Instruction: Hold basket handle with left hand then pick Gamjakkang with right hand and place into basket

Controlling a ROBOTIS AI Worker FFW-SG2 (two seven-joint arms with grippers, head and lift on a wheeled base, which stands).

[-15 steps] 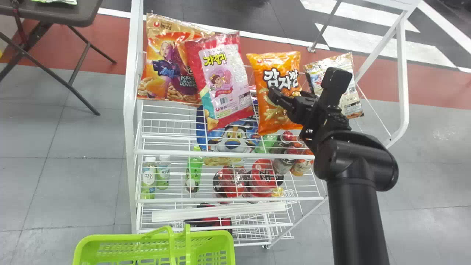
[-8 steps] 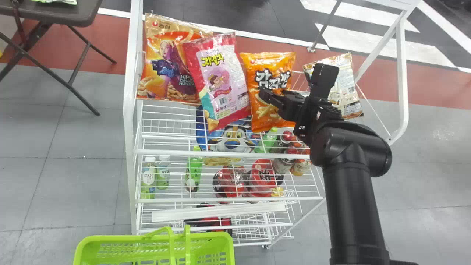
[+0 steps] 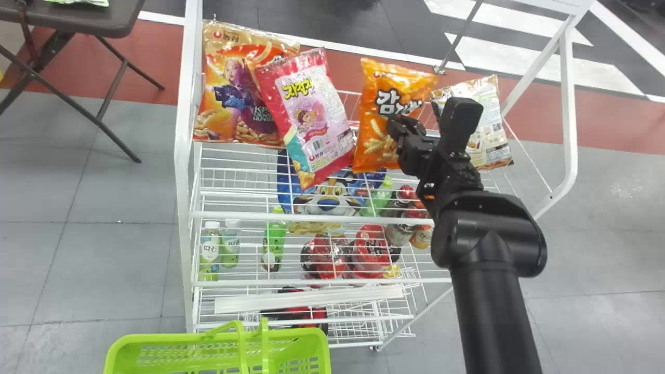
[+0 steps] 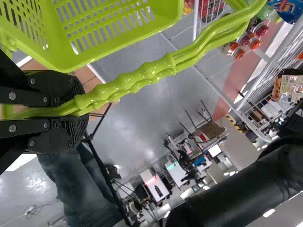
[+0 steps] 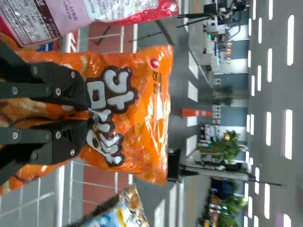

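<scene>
The right gripper (image 3: 399, 126) is at the front of the orange Gamjakkang bag (image 3: 375, 124), above the rack's top shelf. In the right wrist view the right gripper (image 5: 89, 116) is shut on a pinched fold of the Gamjakkang bag (image 5: 147, 109), about at its printed name. In the left wrist view my left gripper (image 4: 79, 113) is shut on the green basket handle (image 4: 142, 75), with the basket (image 4: 106, 45) hanging beside it. The head view has the basket (image 3: 171, 340) at the bottom edge, in front of the rack.
A pink snack bag (image 3: 311, 119) leans left of the Gamjakkang, with another orange bag (image 3: 234, 98) beyond it. On the right stands a beige bag (image 3: 488, 124), partly behind the right gripper. White rack bars (image 3: 322, 215) run below; bottles and red packs sit on lower shelves.
After first shifting left, the right gripper and the Gamjakkang bag have moved right together; the bag is also higher in view and more tilted. The pink bag has leaned over further. The basket has barely moved.
</scene>
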